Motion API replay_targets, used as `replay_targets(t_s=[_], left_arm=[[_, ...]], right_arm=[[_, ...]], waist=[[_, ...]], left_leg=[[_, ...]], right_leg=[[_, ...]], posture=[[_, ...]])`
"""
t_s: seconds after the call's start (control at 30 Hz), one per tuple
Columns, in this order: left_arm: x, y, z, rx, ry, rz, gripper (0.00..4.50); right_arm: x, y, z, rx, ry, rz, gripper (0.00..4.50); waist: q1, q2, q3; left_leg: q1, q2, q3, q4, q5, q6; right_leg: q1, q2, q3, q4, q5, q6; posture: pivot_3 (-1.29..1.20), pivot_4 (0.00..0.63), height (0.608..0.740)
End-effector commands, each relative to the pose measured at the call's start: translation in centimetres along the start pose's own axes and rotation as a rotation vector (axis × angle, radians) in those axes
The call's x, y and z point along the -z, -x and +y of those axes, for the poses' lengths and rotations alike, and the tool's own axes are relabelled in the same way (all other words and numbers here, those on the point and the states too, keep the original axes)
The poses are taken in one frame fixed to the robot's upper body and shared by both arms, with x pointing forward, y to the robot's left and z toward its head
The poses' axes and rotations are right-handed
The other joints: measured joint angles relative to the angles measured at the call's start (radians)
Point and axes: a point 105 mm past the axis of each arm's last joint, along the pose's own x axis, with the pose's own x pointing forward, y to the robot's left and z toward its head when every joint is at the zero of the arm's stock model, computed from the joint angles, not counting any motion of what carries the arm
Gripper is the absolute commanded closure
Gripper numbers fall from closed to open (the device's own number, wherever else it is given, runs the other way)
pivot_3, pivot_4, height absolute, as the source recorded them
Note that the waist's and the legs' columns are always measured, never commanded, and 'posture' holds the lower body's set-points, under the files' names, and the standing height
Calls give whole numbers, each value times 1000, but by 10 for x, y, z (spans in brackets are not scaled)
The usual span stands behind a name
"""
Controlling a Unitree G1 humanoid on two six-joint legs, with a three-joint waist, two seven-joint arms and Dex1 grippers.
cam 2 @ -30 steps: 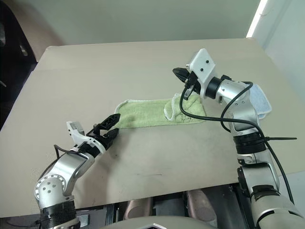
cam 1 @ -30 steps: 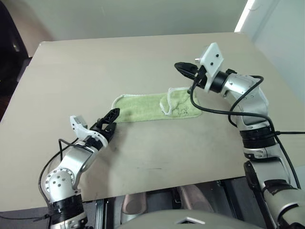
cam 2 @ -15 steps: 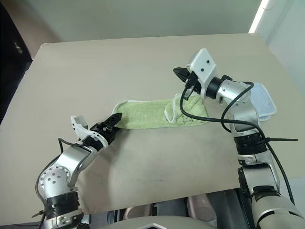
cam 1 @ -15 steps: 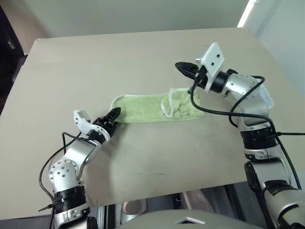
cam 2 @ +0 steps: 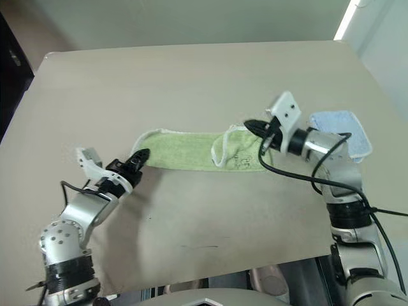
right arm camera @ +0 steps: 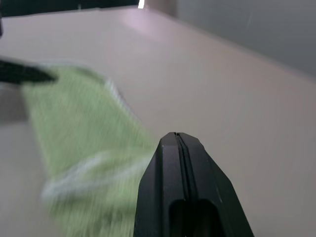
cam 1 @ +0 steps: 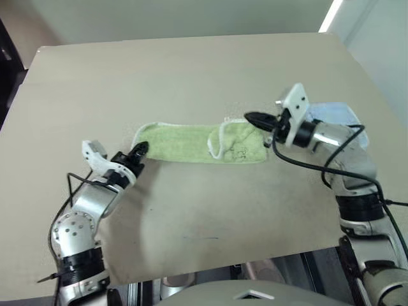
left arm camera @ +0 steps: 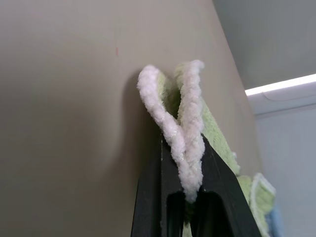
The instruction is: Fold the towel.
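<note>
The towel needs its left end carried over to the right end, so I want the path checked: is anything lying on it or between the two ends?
Nothing visible does. The left gripper is shut on the towel at its left end. The shut right gripper hangs at the far end, which is already turned over on itself.

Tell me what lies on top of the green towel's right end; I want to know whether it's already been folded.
On the towel, its own right end is turned over, the white stitched edge curling across it. What the flap covers stays hidden.

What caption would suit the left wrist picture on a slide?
Left gripper shut on the white stitched edge of the green towel lying on the table.
</note>
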Motion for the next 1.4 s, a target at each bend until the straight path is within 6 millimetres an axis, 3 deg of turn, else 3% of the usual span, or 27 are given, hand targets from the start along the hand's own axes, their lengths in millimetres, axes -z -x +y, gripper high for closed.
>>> replay_targets(t_s=[0.03, 0.13, 0.17, 0.27, 0.43, 0.6, 0.83, 0.97, 1.07, 1.17, 1.4], left_arm=[[-11, 0, -14, 58, -44, -42, 4451], [-11, 0, -14, 61, -46, -43, 4451], [-22, -2, -21, 85, -100, -57, 4451], [-40, -19, -70, 250, -404, -9, 4451], [-7, -36, -133, 528, -615, 143, 4451], [38, -39, -173, 749, -737, 279, 4451], [96, -42, -192, 898, -867, 456, 4451], [122, -39, -185, 916, -935, 567, 4451], [133, -43, -164, 860, -1053, 634, 4451], [136, -46, -152, 827, -1095, 653, 3793], [132, -42, -151, 835, -1050, 635, 1241]], right_arm=[[-23, 8, 6, -42, 16, -62, 4500], [-24, 8, 7, -43, 10, -59, 4500], [-15, 16, 5, -35, -13, -31, 4500], [0, 34, 5, -18, -59, 21, 4500], [13, 49, 10, -37, -64, 92, 4500], [19, 65, -4, 47, -66, 124, 4500], [19, 69, -7, 95, -59, 122, 4500], [19, 70, -9, 119, -56, 117, 4500], [17, 71, -9, 126, -54, 111, 4500], [16, 71, -9, 129, -53, 111, 4500], [14, 65, -10, 112, -43, 109, 4500]], waist=[[-4, 0, 0], [-12, -3, 1], [-13, -4, 1], [4, -13, 4], [15, -13, 3], [6, -14, 4], [4, -14, 4], [4, -14, 4], [4, -14, 4], [4, -14, 4], [4, -14, 4]], left_leg=[[0, 0, 1, 1, 0, 0], [1, -1, 3, 4, -2, 1], [1, -1, 3, 4, -2, 2], [-4, 0, -3, 5, -2, 2], [-5, -2, -5, 11, -3, 2], [-7, -3, 0, 16, -6, 4], [-7, -3, 0, 16, -9, 10], [-7, -2, 1, 16, -11, 14], [-7, -2, 1, 16, -12, 16], [-7, -2, 0, 16, -13, 16], [-7, -2, 0, 18, -13, 16]], right_leg=[[0, 0, 0, 0, 0, 1], [0, 0, 0, 0, 1, 3], [0, 0, 0, 0, 1, 3], [1, 0, 1, 0, 0, 3], [0, 0, -1, 0, 3, 2], [2, -2, 0, -6, 6, 9], [3, -1, 0, -13, 14, 21], [3, -2, 1, -15, 14, 23], [4, -2, 1, -16, 13, 25], [4, -2, 1, -16, 13, 25], [4, -2, 1, -16, 13, 25]], posture=[[0, 150, 740], [0, 150, 740], [0, 150, 740], [0, 150, 740], [0, 150, 740], [0, 150, 740], [0, 150, 740], [0, 150, 740], [0, 150, 740], [0, 150, 740], [0, 150, 740]])
